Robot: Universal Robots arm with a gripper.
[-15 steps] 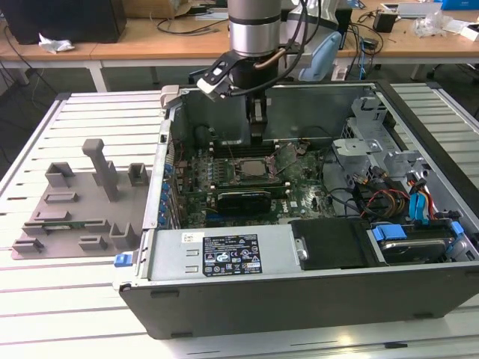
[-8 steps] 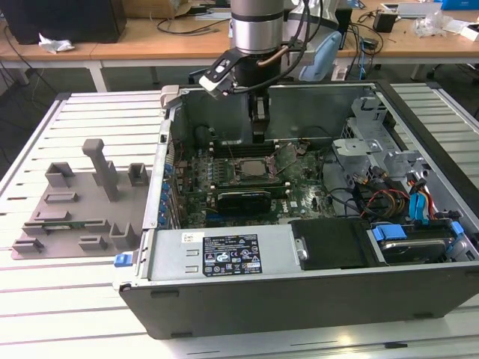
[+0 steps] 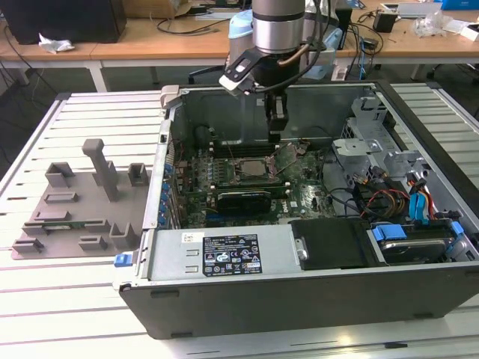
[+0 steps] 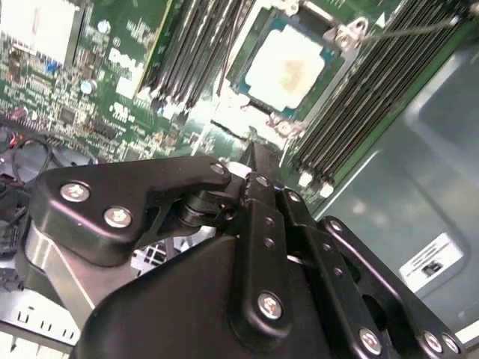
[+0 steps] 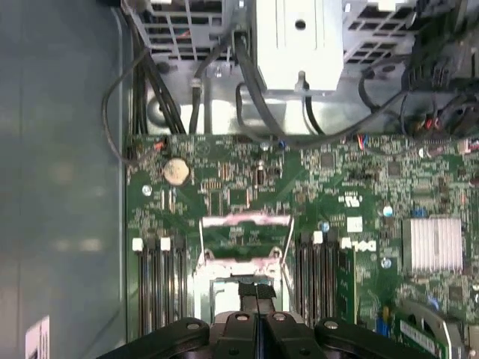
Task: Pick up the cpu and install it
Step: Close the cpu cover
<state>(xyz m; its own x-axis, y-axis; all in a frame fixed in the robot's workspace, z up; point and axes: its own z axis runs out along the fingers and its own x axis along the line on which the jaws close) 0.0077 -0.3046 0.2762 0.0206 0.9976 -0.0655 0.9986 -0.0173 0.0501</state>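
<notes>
Slatted white tabletop (image 3: pixel 67 314) is carrying the open computer case (image 3: pixel 224 299). I am hovering the gripper (image 3: pixel 275 136), fingers together on nothing, just above the cpu (image 4: pixel 288 66), which is lying flat in its socket (image 4: pixel 281 120), apparently seated.

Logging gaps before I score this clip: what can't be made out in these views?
- Whether the cpu is fully seated: glare washes out its top in the second wrist view, and it is too small in the exterior view.
- What the tip of the claw touches: its own black body hides that in both wrist views.
</notes>
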